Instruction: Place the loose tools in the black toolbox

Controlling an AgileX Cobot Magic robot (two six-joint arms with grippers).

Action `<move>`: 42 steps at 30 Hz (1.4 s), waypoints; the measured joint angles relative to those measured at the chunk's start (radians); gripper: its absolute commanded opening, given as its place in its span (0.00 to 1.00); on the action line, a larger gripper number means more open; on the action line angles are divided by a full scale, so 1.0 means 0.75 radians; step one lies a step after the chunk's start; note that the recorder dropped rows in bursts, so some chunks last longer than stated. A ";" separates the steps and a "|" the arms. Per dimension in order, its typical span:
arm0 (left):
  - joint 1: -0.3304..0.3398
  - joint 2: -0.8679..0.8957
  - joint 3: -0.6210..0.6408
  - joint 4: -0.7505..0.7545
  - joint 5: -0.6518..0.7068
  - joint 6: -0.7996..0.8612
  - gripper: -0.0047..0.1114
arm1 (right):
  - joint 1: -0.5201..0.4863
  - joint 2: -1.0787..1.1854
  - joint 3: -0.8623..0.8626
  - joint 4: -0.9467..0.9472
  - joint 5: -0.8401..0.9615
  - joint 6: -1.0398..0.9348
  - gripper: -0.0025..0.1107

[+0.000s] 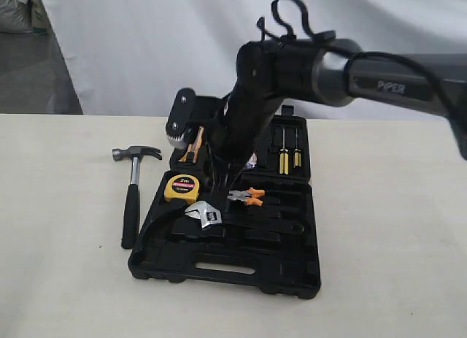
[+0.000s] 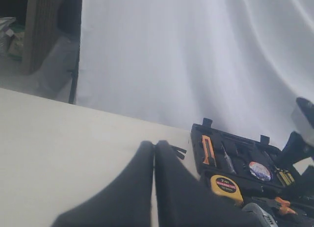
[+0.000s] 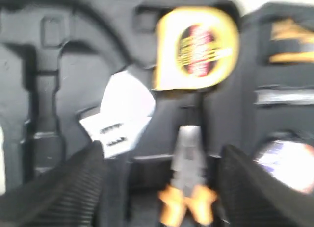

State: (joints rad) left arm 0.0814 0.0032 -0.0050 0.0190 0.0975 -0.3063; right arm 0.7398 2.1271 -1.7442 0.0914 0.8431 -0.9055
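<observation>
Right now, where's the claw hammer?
In the exterior view the claw hammer lies on the table just left of the black toolbox, outside it, its head end nearest the yellow tape measure.

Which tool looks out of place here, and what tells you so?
The claw hammer lies on the table left of the open black toolbox, outside it, while the hammer-shaped recess in the case is empty. The adjustable wrench, tape measure and pliers sit inside.

White drape (image 1: 146, 46) bkgd, beige tabletop (image 1: 394, 243).
</observation>
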 measured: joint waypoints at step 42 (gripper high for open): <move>0.000 0.000 0.000 0.000 0.000 0.000 0.05 | 0.028 0.076 0.003 0.429 -0.149 0.222 0.02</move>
State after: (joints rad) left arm 0.0814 0.0032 -0.0050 0.0190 0.0975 -0.3063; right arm 0.7609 2.1844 -1.7418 0.4128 0.7314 -0.7390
